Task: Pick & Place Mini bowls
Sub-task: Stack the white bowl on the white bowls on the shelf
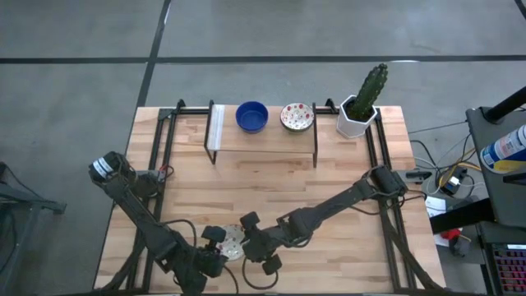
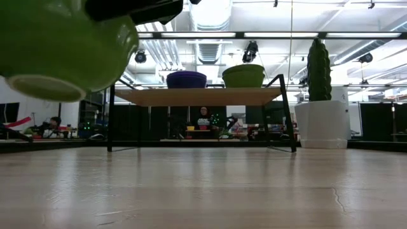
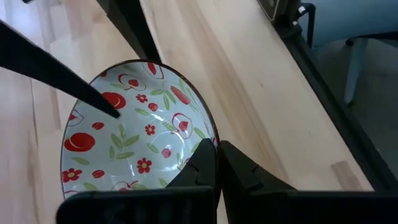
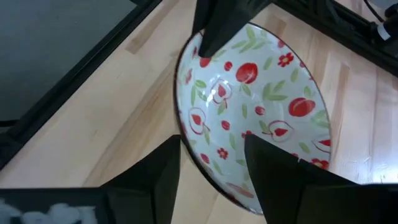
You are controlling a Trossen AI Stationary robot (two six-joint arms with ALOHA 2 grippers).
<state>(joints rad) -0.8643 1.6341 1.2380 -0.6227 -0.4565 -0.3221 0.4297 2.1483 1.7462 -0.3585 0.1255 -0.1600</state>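
A cream bowl with red and green flowers inside (image 1: 233, 243) is held up near the table's near edge between both grippers. In the low view its green outside (image 2: 63, 44) hangs tilted above the tabletop. My left gripper (image 3: 219, 165) is shut on the bowl's rim. My right gripper (image 4: 211, 168) is open, one finger outside the opposite rim and one over the inside. On the shelf at the far side rest a blue bowl (image 1: 251, 116) and a second floral bowl (image 1: 297, 117), each on its foot. My left gripper pinches the floral bowl's rim (image 3: 212, 134), one finger inside the bowl (image 3: 198, 167) and one outside (image 3: 252, 177). It comes from the table's left side. The bowl is lifted clear of the table and tilted, its foot ring (image 2: 38, 86) showing from below.
A low black-framed wooden shelf (image 1: 263, 140) spans the far middle of the table. A white hexagonal pot with a cactus (image 1: 358, 115) stands at its right. Black rails (image 1: 168, 140) run along both table sides. Bare wood lies between shelf and grippers.
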